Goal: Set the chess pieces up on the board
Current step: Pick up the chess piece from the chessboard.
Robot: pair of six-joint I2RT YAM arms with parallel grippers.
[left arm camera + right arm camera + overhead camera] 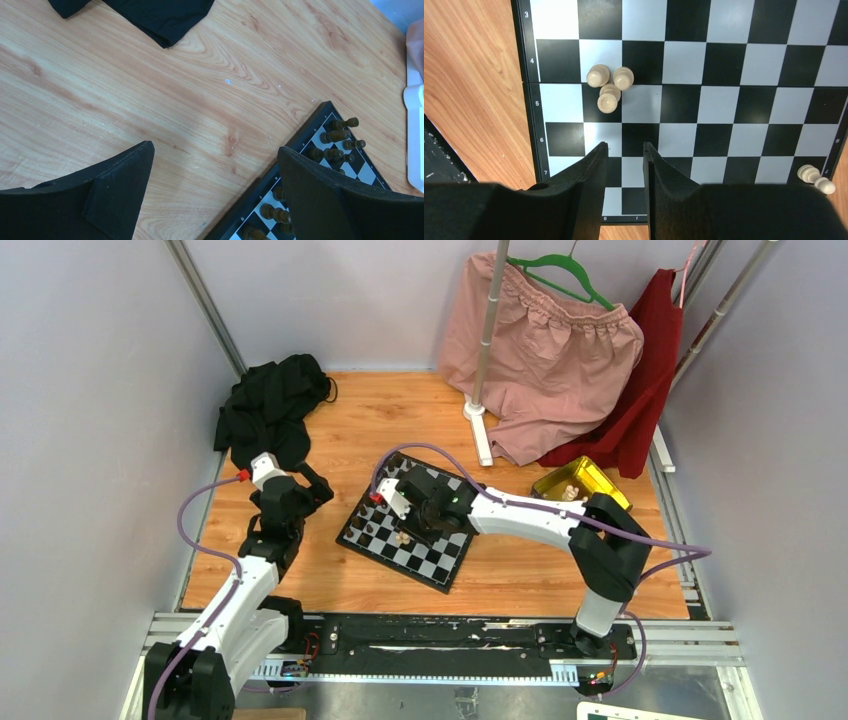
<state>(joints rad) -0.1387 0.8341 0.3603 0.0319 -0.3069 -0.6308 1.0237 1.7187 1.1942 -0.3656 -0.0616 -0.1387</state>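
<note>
The chequered board (pixel 440 555) lies tilted in the middle of the wooden table. Dark chess pieces (pixel 370 525) stand along its left side, and they also show in the left wrist view (pixel 335 135). Three cream pieces (pixel 608 97) cluster near the board's rank 4–5 edge, and one more (pixel 816 179) stands at a corner. My right gripper (pixel 625 145) hovers over the board (pixel 724 105) just beside the cluster (pixel 403 538), its jaws a narrow gap apart and empty. My left gripper (pixel 215 150) is wide open and empty over bare wood at the board's left edge (pixel 311 124).
A shiny gold tray (pixel 580 483) holding cream pieces sits right of the board. A black cloth (pixel 270 415) lies at the back left. A white rack foot (pixel 478 425) stands behind the board, with pink (pixel 545 360) and red (pixel 640 400) garments hanging there.
</note>
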